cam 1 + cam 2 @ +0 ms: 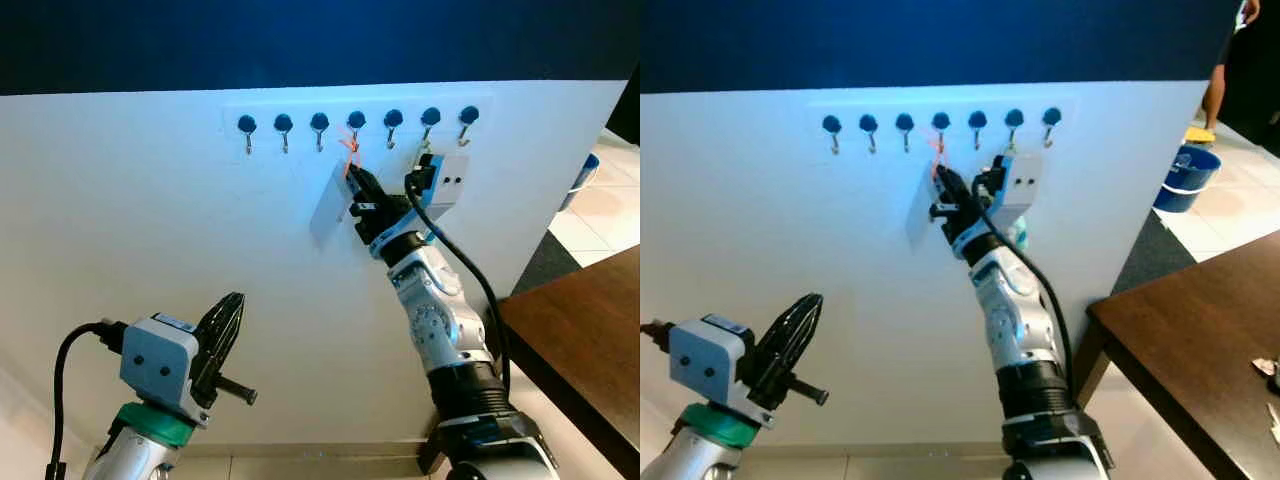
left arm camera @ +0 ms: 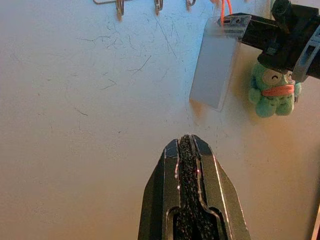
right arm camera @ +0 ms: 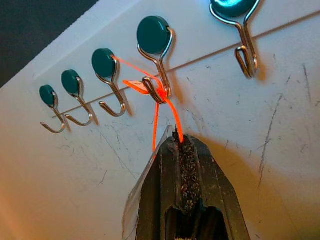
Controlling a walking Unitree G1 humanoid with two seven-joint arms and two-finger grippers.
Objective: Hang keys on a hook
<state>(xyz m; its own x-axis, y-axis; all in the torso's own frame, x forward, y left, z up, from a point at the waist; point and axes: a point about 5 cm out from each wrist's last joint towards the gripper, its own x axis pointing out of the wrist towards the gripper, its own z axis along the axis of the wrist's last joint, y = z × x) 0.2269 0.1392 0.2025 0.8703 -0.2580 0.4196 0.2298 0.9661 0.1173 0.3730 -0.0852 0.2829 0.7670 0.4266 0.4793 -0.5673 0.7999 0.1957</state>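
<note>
A row of several metal hooks with dark teal caps runs along the white wall. An orange loop [image 3: 169,106] is caught on the fourth hook [image 3: 157,59] from the left. From the loop hangs a translucent key tag [image 1: 330,205], which lies flat against the wall. My right gripper [image 1: 357,186] is raised to just below that hook and is shut on the top of the key tag [image 2: 214,70], where the loop joins it. A green plush charm [image 2: 272,91] dangles under the right gripper. My left gripper [image 1: 228,312] is shut and holds nothing, low on the left, away from the wall.
A dark wooden table [image 1: 1200,345] stands at the right, with small keys [image 1: 1270,372] near its far edge. Beyond the wall's end are a blue bucket [image 1: 1187,178] and a person [image 1: 1225,60]. The other hooks [image 1: 283,127] are bare, except the sixth from the left, which holds the plush charm.
</note>
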